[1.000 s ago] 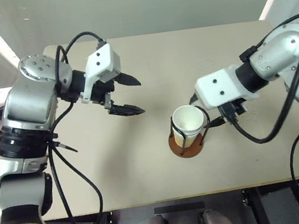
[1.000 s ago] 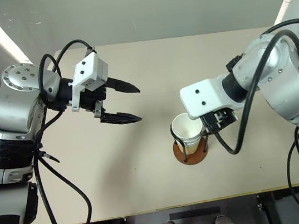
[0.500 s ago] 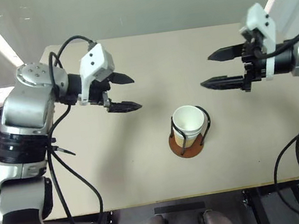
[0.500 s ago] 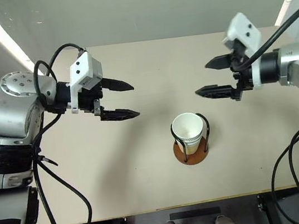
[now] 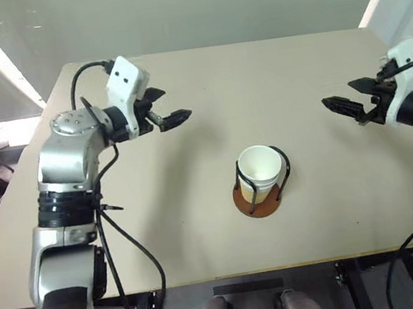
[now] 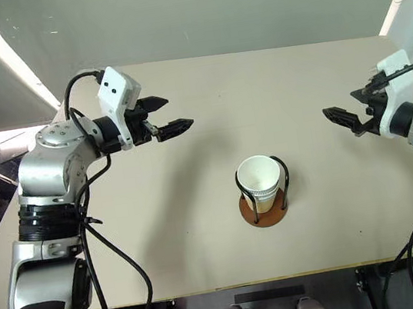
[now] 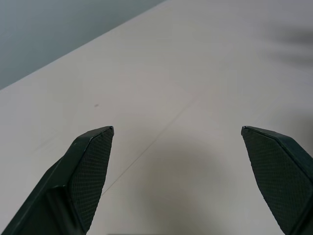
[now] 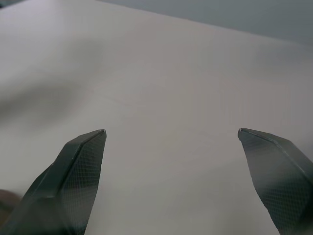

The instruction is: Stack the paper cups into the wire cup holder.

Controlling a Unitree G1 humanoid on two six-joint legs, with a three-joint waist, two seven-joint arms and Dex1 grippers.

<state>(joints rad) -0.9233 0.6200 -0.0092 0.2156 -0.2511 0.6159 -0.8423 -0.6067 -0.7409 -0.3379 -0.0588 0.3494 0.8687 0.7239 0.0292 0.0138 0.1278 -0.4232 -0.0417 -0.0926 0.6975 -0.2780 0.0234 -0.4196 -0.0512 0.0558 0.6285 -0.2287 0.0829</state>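
Paper cups [image 5: 260, 167] sit nested in the wire cup holder [image 5: 257, 193] mid-desk [image 5: 204, 240], both jaws wide apart, empty and well clear; risk: any swing back could topple the light stack.

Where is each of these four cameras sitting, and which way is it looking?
Left eye view: on the head, looking down at the table, the paper cups nested in the wire cup holder, both arms.
Right eye view: the head's other eye, same scene slightly shifted; left hand and right hand open, apart from the cups.
Left wrist view: on the left wrist, looking along its two fingers over bare tabletop.
Right wrist view: on the right wrist, its fingers over tabletop.
Both wrist views share the table.
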